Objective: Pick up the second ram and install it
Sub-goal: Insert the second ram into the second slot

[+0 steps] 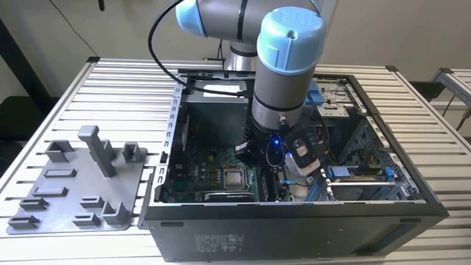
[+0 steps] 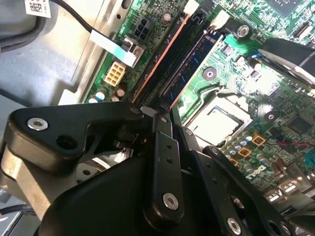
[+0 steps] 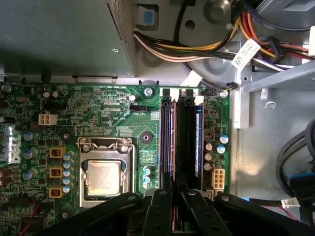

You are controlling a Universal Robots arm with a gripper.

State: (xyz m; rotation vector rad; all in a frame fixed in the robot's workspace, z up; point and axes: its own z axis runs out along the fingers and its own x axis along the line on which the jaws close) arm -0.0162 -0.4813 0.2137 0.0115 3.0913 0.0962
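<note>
Down inside the computer case (image 1: 294,221), my claw (image 3: 174,196) hovers over the motherboard (image 3: 118,123) memory slots.

Its fingers look drawn close together at one end of the slots, though I cannot tell if they pinch anything. One blue ram (image 2: 189,66) stands seated in the slot nearer the board's edge; whether it is the second ram I cannot say. I judge a stick light, stiff and fragile, best held by its long edges.

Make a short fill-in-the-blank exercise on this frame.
1. The grey fixture tray lies on the exterior view's ___ of the computer case.
2. In the first wrist view the gripper is at the motherboard's ___ slots.
3. The blue memory stick sits in the slot ___ from the processor socket.
Missing words: left; memory; farthest.
</note>
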